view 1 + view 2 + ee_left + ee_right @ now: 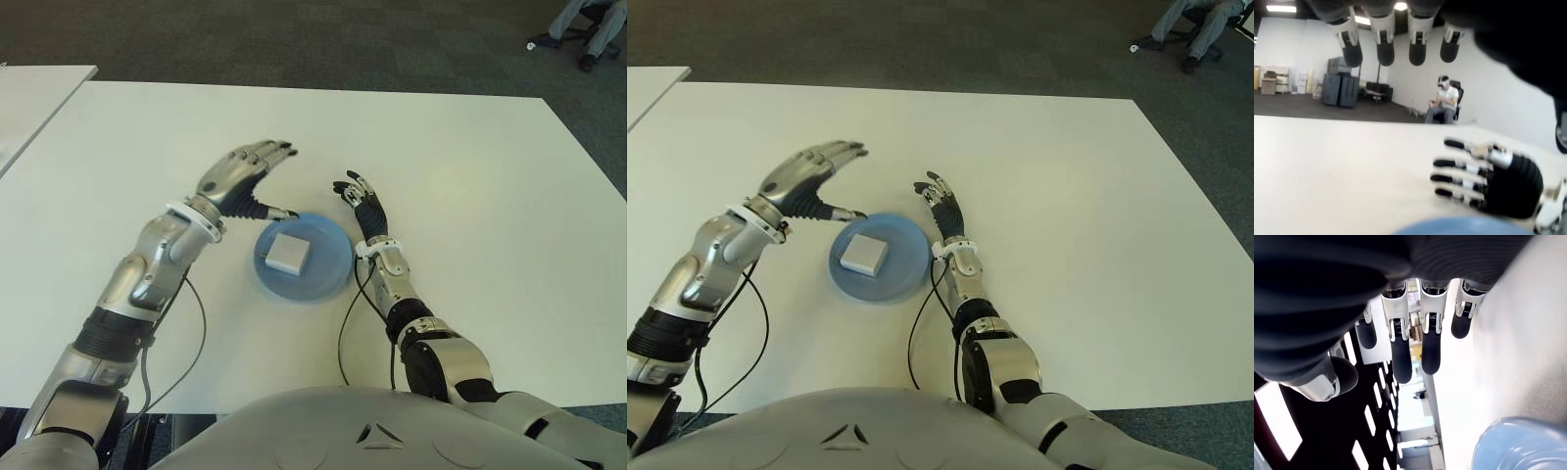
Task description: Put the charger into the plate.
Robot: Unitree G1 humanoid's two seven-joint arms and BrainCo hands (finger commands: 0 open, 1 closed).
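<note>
White charger point(289, 252) inside plate point(328, 279) (rim clear)

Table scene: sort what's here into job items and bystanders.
Job items:
- white charger, lying in the blue plate
- left robot hand, open beside the plate
- right robot hand, open

Bystanders:
- white table
- seated person, far off
</note>
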